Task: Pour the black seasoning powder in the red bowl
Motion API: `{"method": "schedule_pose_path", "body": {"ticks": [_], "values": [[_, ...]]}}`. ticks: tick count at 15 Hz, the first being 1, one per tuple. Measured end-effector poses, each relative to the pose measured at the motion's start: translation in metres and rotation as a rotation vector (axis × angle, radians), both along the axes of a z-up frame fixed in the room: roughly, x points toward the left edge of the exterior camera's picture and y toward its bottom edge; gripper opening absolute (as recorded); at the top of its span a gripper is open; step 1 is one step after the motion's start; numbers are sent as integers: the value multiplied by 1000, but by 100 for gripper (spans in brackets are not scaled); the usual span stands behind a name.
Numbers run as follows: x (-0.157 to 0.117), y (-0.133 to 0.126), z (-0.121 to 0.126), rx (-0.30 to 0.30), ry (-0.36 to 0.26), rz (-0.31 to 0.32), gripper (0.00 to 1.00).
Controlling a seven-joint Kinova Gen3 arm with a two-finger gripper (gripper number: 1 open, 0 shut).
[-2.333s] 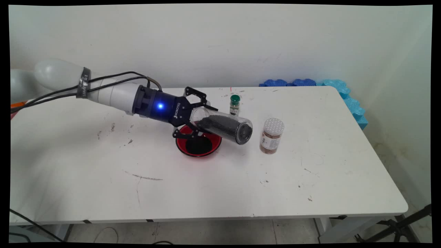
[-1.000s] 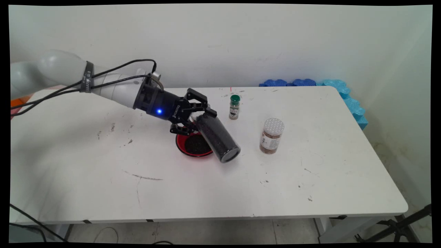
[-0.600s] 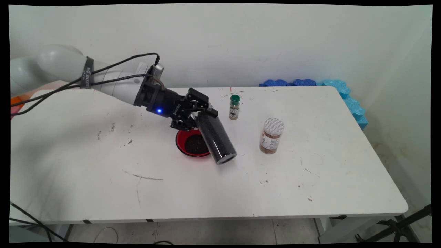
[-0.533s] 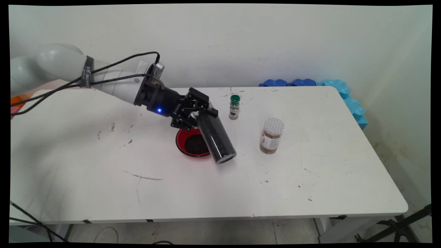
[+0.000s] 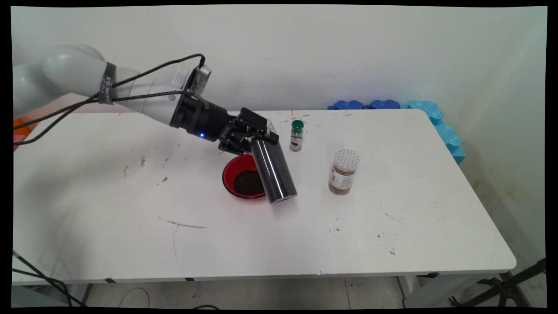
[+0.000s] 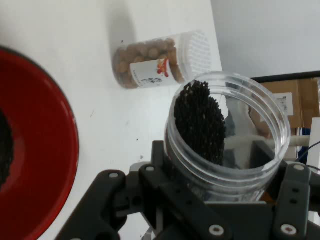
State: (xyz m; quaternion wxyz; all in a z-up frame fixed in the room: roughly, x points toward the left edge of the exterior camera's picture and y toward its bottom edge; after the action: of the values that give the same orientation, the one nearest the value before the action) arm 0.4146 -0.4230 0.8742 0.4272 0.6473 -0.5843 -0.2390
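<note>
The red bowl [image 5: 244, 176] served as the reference point on the white table [image 5: 109, 209]. It was shallow, glossy red, and held a low heap of black granules [image 5: 248, 182] in its centre; in the hand view its rim [image 6: 60, 165] filled the left side.

The gripper [image 5: 249, 136] hovered just above the far rim of the bowl, its fingers closed against the upper end of a clear plastic jar [image 5: 272, 172]. The jar was a straight-walled transparent cylinder, dark with the same black granules. It was tilted, with its mouth held in the gripper and its closed base pointing down toward the table at the bowl's right edge. Whether the base touched the table could not be determined. In the hand view the jar [image 6: 227, 135] showed an open, lidless mouth with granules banked against one inner wall.

Right of the bowl and farther back, a small green-capped bottle [image 5: 297, 135] stood upright. Farther right of the bowl stood a white-lidded jar [image 5: 344, 172] of brown pellets, also upright, well apart from the gripper.
</note>
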Motion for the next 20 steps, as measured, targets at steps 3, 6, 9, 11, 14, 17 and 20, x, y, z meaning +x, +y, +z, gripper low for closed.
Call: {"method": "schedule_pose_path", "body": {"ticks": [3, 6, 9, 11, 14, 17, 20], "values": [[-4, 2, 11, -75, -19, -40, 0], [-8, 3, 22, -151, -45, -82, 0], [-11, 2, 34, -232, -67, -117, 0], [-14, 2, 42, -283, -79, -133, 0], [-18, 2, 57, -370, -104, -162, 0], [-22, 4, 68, -434, -125, -186, 0], [-28, 7, 81, -530, -155, -228, 0]]}}
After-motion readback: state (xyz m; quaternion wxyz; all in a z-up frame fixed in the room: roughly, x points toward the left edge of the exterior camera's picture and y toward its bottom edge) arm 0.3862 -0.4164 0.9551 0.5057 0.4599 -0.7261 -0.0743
